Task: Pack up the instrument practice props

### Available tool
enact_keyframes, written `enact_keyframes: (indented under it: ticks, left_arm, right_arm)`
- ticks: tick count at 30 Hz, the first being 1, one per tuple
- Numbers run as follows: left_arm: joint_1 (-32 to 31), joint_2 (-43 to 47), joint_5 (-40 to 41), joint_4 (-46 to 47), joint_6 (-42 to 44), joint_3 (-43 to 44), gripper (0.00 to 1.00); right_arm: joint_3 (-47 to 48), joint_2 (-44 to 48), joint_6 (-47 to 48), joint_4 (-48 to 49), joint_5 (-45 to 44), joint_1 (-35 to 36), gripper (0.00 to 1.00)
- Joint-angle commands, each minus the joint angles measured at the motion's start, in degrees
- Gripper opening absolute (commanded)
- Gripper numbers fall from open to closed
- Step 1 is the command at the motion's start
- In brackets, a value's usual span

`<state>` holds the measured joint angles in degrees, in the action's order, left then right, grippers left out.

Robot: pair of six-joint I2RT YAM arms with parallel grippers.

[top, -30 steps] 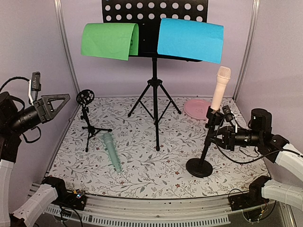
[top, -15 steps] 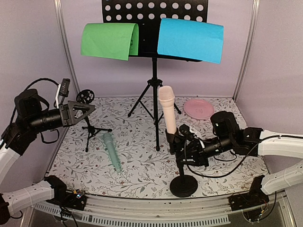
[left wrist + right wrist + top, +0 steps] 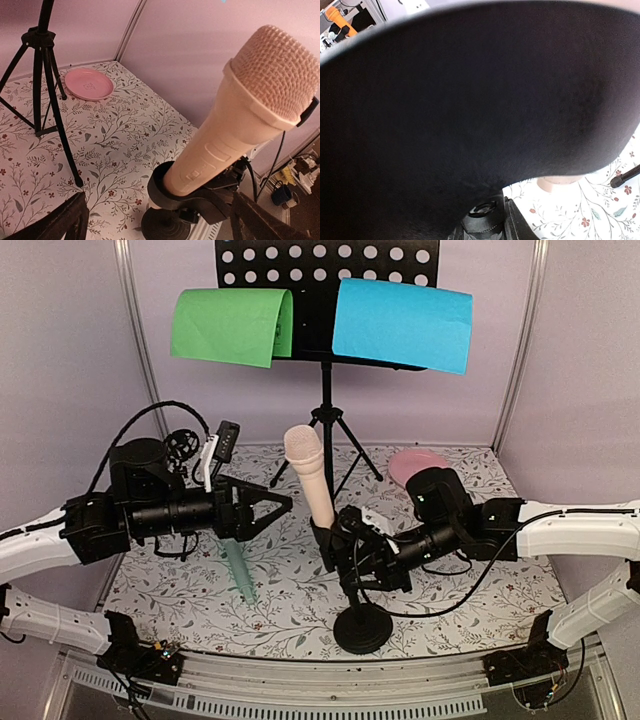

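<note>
The pink toy microphone stands tilted in the clip of a round-based black mic stand. My right gripper is shut on that stand's pole just under the clip. My left gripper is open, its fingers spread just left of the pink microphone without touching it. The mint microphone lies on the mat under my left arm. Behind that arm stands a small tripod mic support. The black music rack carries a green sheet and a blue sheet. The right wrist view is almost filled by black.
A round pink plate lies at the back right, behind my right arm. The rack's tripod legs spread over the middle back of the floral mat. Lilac walls with metal posts close in the sides and back.
My right arm has carried the stand with the pink microphone from the right side to the centre. My left arm has swung in from the left towards it and opened wider.
</note>
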<state>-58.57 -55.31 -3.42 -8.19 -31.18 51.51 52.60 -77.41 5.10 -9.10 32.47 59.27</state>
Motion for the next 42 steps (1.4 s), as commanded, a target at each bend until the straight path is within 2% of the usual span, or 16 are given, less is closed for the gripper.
enact_keyframes:
  ticks: [1,4,10,16,21,25,33,38,42]
  left_arm:
    - [-2.35,-1.98,5.21,9.27,5.67,-0.03,0.99]
    - [-2.52,-3.24,4.81,10.9,8.39,0.76,0.99]
    - [-3.01,-6.52,-1.16,13.33,15.4,2.22,0.99]
    - [-3.43,-7.05,-1.99,19.14,18.56,0.64,0.98]
    - [-3.46,-7.52,-4.06,20.47,18.3,0.11,0.94]
    - [-3.48,-7.59,-4.55,20.18,17.45,-0.09,0.9]
    - [-3.48,-7.89,-4.6,21.59,16.15,-0.36,0.81]
    - [-3.48,-8.7,-0.93,24.06,15.53,-1.39,0.77]
    - [-3.46,-8.74,0.96,27.78,14.5,-2.65,0.68]
  right_arm:
    - [2.55,0.56,2.0,3.21,0.73,0.5,0.09]
    - [2.49,0.79,2.85,3.15,0.58,0.52,0.09]
    - [3.14,0.46,3.94,2.31,1.18,0.5,0.09]
    - [3.73,0.24,3.52,1.99,2.21,0.59,0.09]
    - [4.05,0.66,2.55,3.77,0.08,0.59,0.09]
    - [3.3,0.81,-2.69,8.98,-3.55,0.59,0.04]
    - [2.53,1.61,-4.76,11.44,-1.74,0.59,0.04]
    - [1.99,2.25,-4.68,12.31,0.49,0.72,0.04]
    - [1.76,2.74,-4.28,12.48,1.27,1.02,0.04]
